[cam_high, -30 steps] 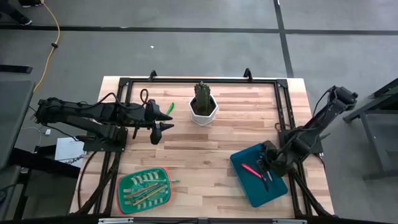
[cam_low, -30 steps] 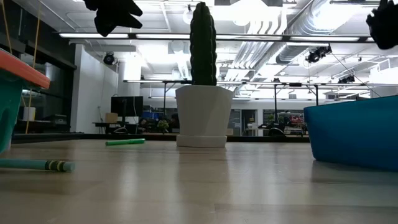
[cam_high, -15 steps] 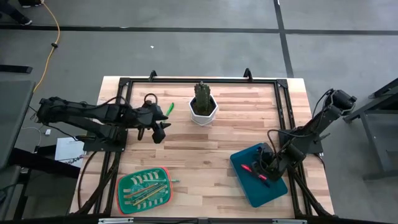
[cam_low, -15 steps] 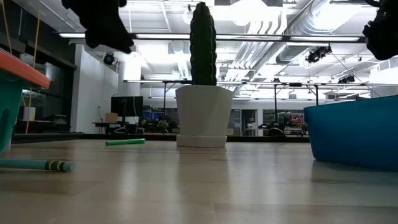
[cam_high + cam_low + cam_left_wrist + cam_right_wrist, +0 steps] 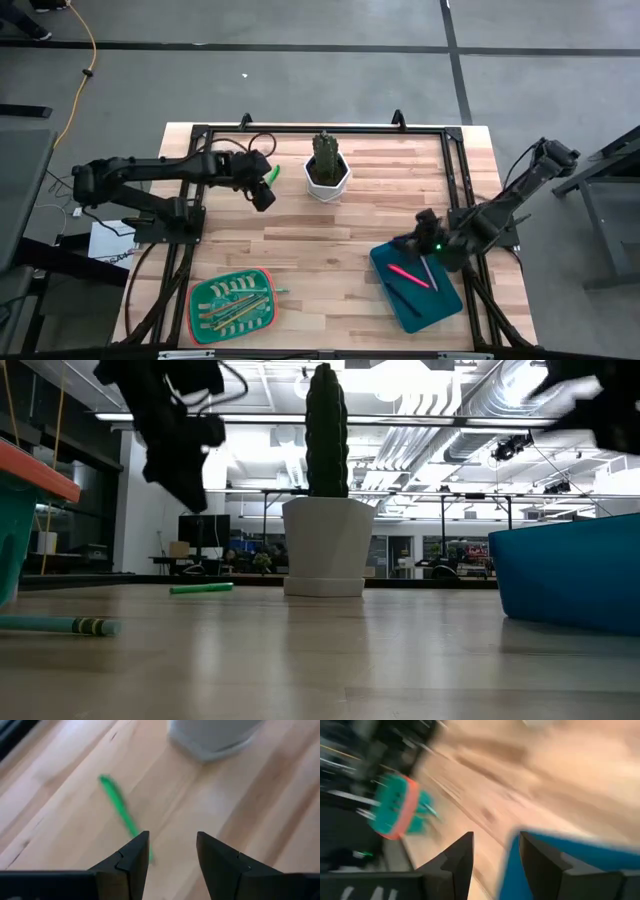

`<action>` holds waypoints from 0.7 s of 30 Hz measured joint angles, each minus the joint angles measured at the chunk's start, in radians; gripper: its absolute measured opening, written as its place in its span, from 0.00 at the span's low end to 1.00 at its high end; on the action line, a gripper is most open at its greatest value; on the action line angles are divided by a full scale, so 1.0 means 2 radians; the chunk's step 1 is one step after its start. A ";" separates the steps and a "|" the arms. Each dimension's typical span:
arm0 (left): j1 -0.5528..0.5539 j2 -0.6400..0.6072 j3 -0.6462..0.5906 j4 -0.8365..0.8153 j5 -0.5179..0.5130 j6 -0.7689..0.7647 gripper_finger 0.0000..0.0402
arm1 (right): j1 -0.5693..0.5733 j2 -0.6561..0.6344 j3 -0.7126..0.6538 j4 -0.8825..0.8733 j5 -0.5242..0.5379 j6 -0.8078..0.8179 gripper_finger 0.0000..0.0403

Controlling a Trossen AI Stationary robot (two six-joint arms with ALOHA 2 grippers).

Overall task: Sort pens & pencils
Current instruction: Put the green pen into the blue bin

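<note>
Now, starting at my left, my left gripper (image 5: 262, 192) hangs above the wood table (image 5: 330, 225) with its fingers (image 5: 131, 862) spread and nothing between them; the green pen (image 5: 121, 810) lies on the boards just ahead of my fingertips and slightly to one side, and the white cactus pot (image 5: 327, 172) stands a little farther on. Nearer the table's front edge, well apart from those fingers, the green tray (image 5: 232, 304) holds the pencils (image 5: 234, 303). Over on my right, my right gripper (image 5: 424, 231) hovers at the far rim of the blue bin (image 5: 440, 305), fingers released and empty, and the pink pen (image 5: 407, 273) lies inside that bin just below them.
</note>
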 joint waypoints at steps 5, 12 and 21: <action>0.039 0.030 0.000 -0.011 0.012 0.010 0.38 | -0.026 -0.078 0.000 0.084 0.033 -0.167 0.37; 0.079 0.100 0.000 -0.006 0.063 0.008 0.38 | -0.060 -0.177 0.000 0.235 0.020 -0.433 0.37; 0.079 0.170 0.000 0.016 0.060 -0.048 0.38 | -0.100 -0.272 0.000 0.216 -0.044 -0.508 0.37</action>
